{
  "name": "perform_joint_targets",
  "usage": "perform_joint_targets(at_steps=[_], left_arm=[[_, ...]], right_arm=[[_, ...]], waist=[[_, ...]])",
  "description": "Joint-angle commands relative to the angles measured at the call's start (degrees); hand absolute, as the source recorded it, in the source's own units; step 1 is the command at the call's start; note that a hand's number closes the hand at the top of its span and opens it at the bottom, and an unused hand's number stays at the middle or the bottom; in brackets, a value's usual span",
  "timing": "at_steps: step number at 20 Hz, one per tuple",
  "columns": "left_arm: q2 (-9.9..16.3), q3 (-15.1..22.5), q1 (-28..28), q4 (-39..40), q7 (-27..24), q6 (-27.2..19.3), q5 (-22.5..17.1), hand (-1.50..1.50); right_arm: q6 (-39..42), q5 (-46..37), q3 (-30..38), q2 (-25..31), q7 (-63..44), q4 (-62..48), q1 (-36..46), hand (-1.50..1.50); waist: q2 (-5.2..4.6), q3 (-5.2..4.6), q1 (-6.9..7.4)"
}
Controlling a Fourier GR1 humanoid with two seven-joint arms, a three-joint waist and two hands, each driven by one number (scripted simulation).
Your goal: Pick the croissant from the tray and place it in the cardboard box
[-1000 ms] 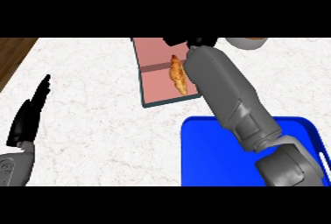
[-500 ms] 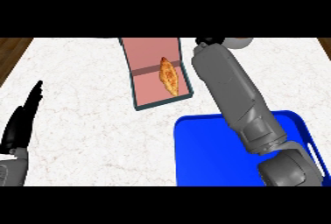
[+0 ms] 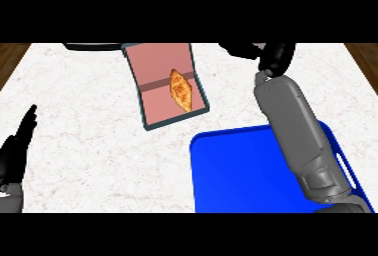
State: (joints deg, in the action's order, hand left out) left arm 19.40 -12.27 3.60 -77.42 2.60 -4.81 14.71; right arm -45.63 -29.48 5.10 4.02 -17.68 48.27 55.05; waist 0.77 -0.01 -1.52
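Plainly, the croissant (image 3: 181, 89) already lies where the task wants it: inside the cardboard box (image 3: 159, 62), lengthwise a little right of the box's middle, near the far edge of the counter (image 3: 81, 100). The blue tray (image 3: 236, 170) at the near right corner shows only bare blue floor where the arm does not cover it. The right hand (image 3: 272, 56) hangs at the far edge, well right of the box and apart from the pastry. It is partly cut off by the view's top, so I cannot tell whether it is spread or closed, though nothing shows in it. The left hand (image 3: 16, 150) rests open at the left edge, fingers up. With the pastry seated, doing this stage well probably means keeping the right forearm (image 3: 295, 130), which lies across the tray, clear of the box's thin wall, since a light carton would likely slide on polished stone. The croissant is a tapered, golden-brown spindle with a flaky, mottled crust, likely to crumble if squeezed. The box is flat, shallow and pinkish-brown with a darker fold line across it and a dark rim. The tray is glossy and smooth, with rounded corners and a raised lip. The counter is pale veined marble.
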Motion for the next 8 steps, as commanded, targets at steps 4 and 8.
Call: perform_joint_targets(at_steps=[4, 8], left_arm=[[0.9, -1.1, 1.7, 0.4, 2.3, -0.2, 0.3, 0.0], [0.5, -0.8, -1.7, -0.5, -0.6, 0.7, 0.0, 0.0]], right_arm=[[11.1, -0.8, -5.1, 6.0, -9.3, 25.1, -17.1, -1.5], [18.7, 0.2, -7.2, 9.8, -14.9, 40.3, -27.4, -1.5]], waist=[[0.2, -0.03, -1.26], [0.14, -0.04, -0.84]])
